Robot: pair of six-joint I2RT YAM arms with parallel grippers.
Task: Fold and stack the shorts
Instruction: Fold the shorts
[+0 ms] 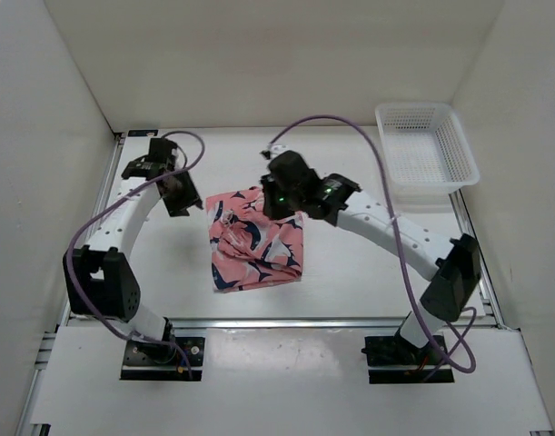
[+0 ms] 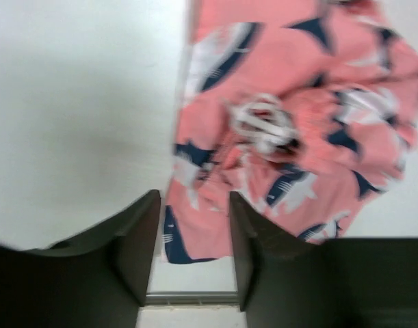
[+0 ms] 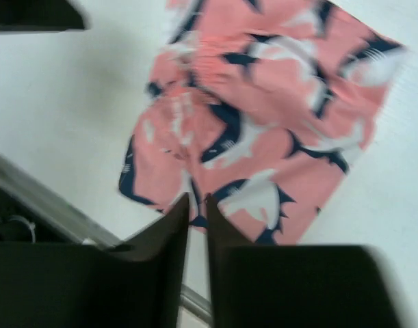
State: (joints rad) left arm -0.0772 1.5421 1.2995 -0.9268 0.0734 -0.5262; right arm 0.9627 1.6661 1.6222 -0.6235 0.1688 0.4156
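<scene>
— While the shorts [image 1: 256, 241] lie rumpled on the table [image 1: 350, 277], how are the fingers?
— Left gripper [image 2: 195, 256] half open, empty, beside them; right gripper [image 3: 197, 219] nearly closed over them, gripping nothing visible. Basket [image 1: 427, 145] well apart.

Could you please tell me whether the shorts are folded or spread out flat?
Neither: the shorts lie in one compact, rumpled square, with no separate legs showing.
</scene>
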